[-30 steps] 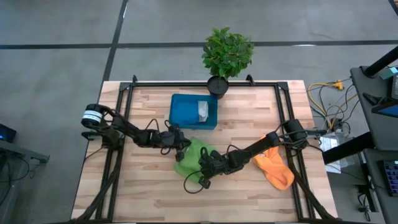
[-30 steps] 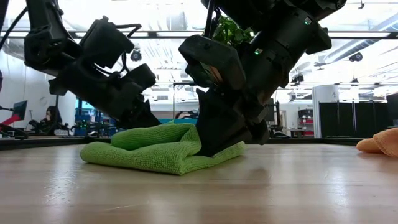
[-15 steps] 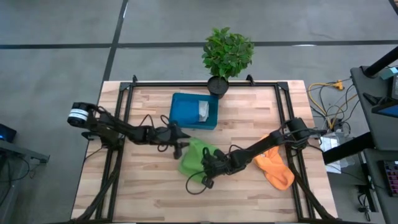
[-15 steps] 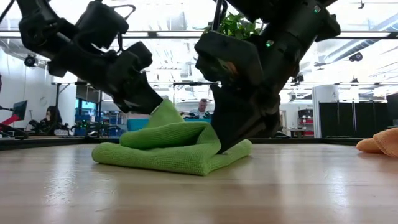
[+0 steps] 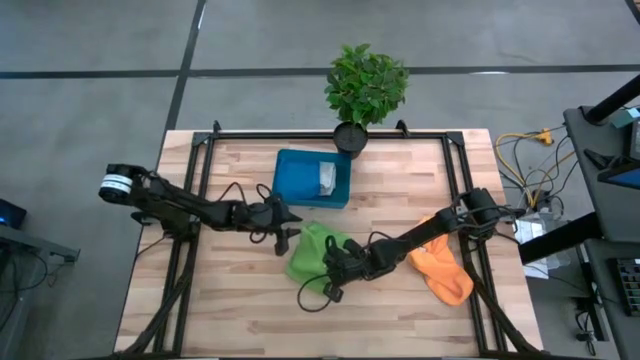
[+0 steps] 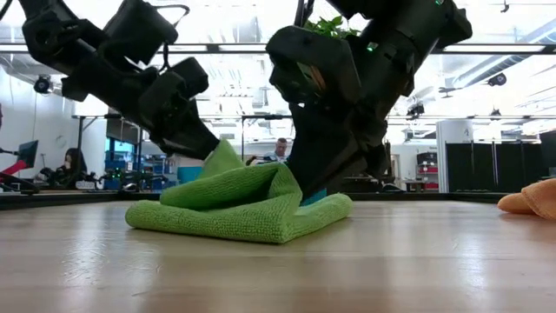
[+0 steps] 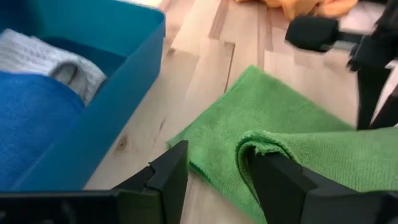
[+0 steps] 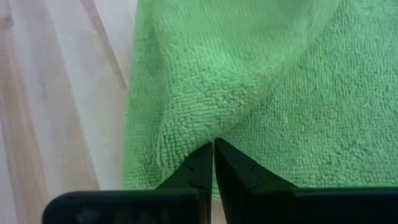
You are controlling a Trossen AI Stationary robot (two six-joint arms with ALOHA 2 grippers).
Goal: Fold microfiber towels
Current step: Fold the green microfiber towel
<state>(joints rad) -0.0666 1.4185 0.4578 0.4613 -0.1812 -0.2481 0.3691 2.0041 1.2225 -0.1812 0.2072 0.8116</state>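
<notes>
A lime green towel (image 5: 312, 250) lies loosely folded on the wooden table (image 5: 230, 300), partly raised. My right gripper (image 5: 335, 268) is shut on its near right part. My left gripper (image 7: 217, 186) stands open at the towel's left side. A raised fold of the towel (image 7: 249, 146) stands between its fingers, close to one of them. An orange towel (image 5: 440, 268) lies crumpled at the right. A grey-white towel (image 5: 326, 178) and a bright blue one (image 7: 31, 106) lie in the blue tray (image 5: 296, 190). My right gripper pinches a ridge of the green towel (image 8: 196, 134) between its two shut fingertips, slanting down from the table's right. The pinched part is pulled up into a peak (image 6: 280, 174), and the rest of the towel lies on the table. Whether my left gripper touches the fold beside its finger, I cannot tell.
A potted plant (image 5: 366, 85) stands at the table's far edge behind the tray. Black frame rails (image 5: 195, 170) run along the table's left, right and far sides. Bare wood shows near the front edge. People and desks are in the room beyond (image 6: 69, 165).
My left gripper has opened, let go of the green towel and drawn up. The corner it held stays standing as a peak. My right gripper has risen a little, lifting the pinched part, while the towel's lower layer stays on the table.
</notes>
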